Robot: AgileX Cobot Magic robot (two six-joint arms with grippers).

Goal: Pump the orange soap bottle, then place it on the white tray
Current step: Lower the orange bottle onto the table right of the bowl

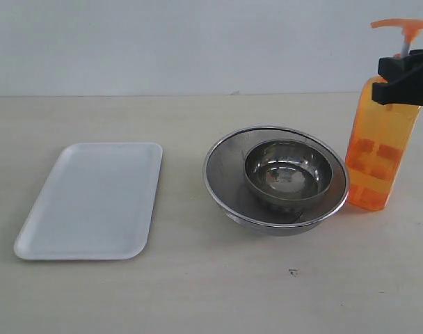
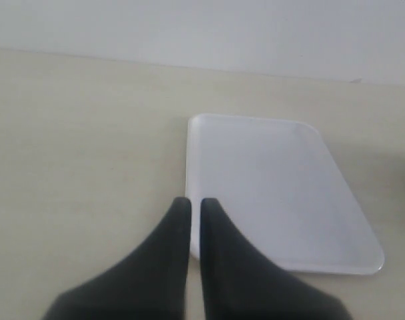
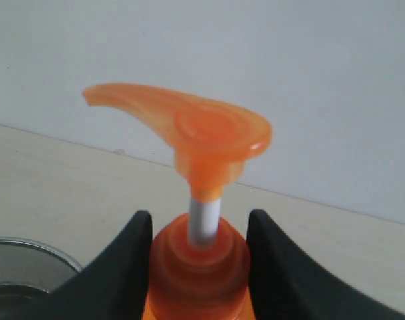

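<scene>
Your right gripper (image 3: 199, 225) pinches the neck of the orange soap bottle (image 1: 378, 149), nearly upright just beside the nested steel bowls (image 1: 277, 177), well apart from the white tray (image 1: 93, 202), while your left gripper (image 2: 190, 207) is pressed together.

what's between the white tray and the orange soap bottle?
Exterior view: a large steel bowl with a smaller bowl nested inside, nearer the orange soap bottle than the white tray.

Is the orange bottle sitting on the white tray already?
No, the orange soap bottle stands beside the steel bowls, apart from the white tray.
</scene>
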